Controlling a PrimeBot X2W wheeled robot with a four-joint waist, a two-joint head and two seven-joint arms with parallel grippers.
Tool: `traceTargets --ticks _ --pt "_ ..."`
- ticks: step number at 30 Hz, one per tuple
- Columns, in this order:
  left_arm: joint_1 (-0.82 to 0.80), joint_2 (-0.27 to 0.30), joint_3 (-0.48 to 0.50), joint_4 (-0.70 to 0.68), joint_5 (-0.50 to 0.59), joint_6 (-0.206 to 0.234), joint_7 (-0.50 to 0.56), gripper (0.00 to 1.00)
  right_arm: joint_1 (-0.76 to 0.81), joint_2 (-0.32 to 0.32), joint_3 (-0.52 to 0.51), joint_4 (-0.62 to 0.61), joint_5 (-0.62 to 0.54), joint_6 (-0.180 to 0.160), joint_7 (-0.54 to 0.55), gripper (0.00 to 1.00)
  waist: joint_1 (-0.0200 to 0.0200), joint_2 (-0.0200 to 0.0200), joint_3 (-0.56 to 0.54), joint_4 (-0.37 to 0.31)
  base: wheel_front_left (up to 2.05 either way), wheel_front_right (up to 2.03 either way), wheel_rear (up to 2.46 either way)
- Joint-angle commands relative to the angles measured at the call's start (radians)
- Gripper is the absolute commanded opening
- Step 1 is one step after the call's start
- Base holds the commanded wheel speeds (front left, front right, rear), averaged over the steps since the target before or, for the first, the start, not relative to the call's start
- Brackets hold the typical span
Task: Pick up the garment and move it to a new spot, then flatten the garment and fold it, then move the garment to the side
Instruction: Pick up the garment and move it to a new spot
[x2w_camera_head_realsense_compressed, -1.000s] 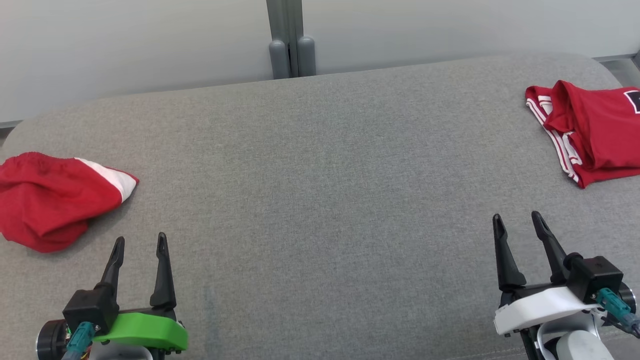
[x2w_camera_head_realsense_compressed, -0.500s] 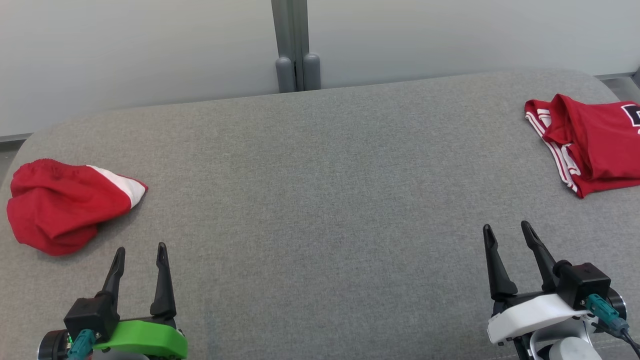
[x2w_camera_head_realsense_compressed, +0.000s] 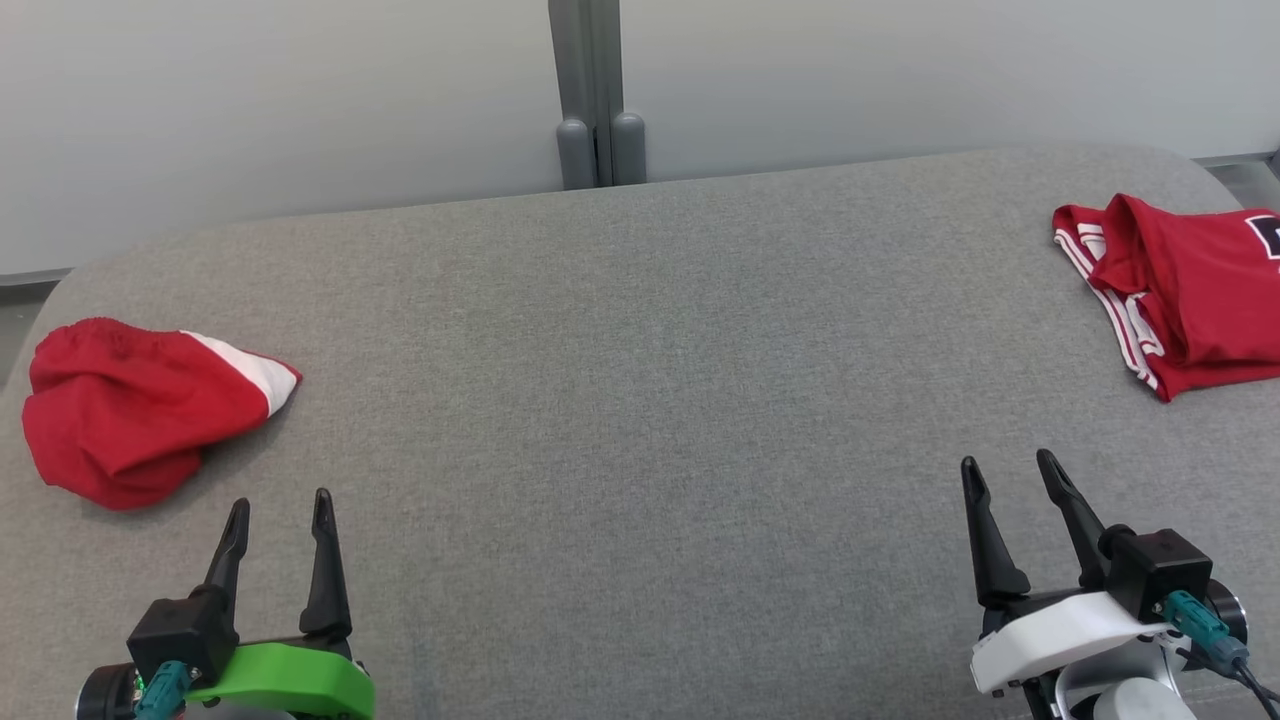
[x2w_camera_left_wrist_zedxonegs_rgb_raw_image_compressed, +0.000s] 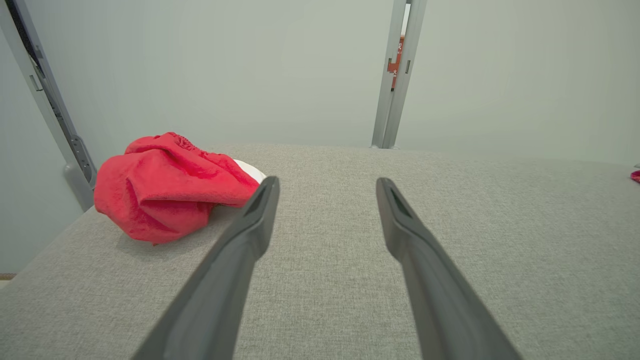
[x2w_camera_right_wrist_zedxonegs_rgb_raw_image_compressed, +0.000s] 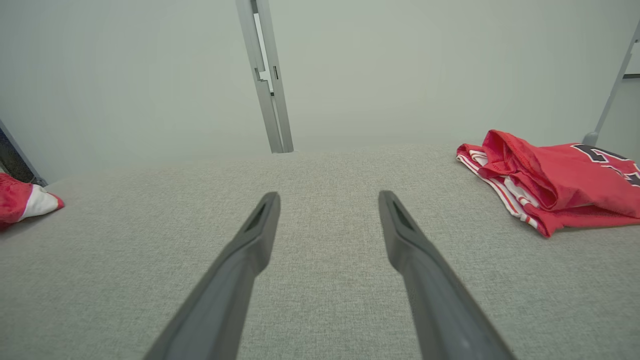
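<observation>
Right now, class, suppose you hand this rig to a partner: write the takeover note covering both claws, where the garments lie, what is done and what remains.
Left claw: open, empty, over the grey padded surface, just short of the crumpled red garment at the left end.
Right claw: open, empty, short of the folded red jersey at the right edge.
Done: the jersey looks folded and set aside; nothing is held.
Left: pick up the crumpled garment, move it to the bare middle, flatten it, fold it, move it aside.

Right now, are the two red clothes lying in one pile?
No, the crumpled red garment lies far left on the grey surface, the striped red jersey far right.
</observation>
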Motion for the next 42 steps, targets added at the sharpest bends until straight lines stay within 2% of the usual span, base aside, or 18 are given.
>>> traceTargets --ticks 1,11,32,42 --pt "0.011 0.001 0.007 -0.001 0.001 -0.004 -0.003 1.00 0.008 -0.003 0.003 0.003 0.000 -0.001 -0.003 1.00 0.0001 0.0000 -0.001 0.005 0.00 0.00 0.00" --pt "0.010 0.009 0.020 0.002 0.004 0.004 -0.003 1.00 0.006 -0.005 0.019 0.012 0.008 -0.001 -0.003 1.00 0.0001 0.0000 0.006 0.070 0.00 0.00 0.00" --pt "0.028 0.010 0.045 -0.021 -0.009 0.024 -0.003 1.00 -0.016 -0.008 0.043 0.037 0.016 -0.001 -0.003 1.00 0.0001 0.0000 0.039 0.334 0.00 0.00 0.00" --pt "0.036 0.005 0.057 -0.026 -0.017 0.030 -0.003 1.00 -0.026 -0.011 0.060 0.044 0.015 -0.001 0.001 1.00 0.0001 0.0000 0.061 0.413 0.00 0.00 0.00"
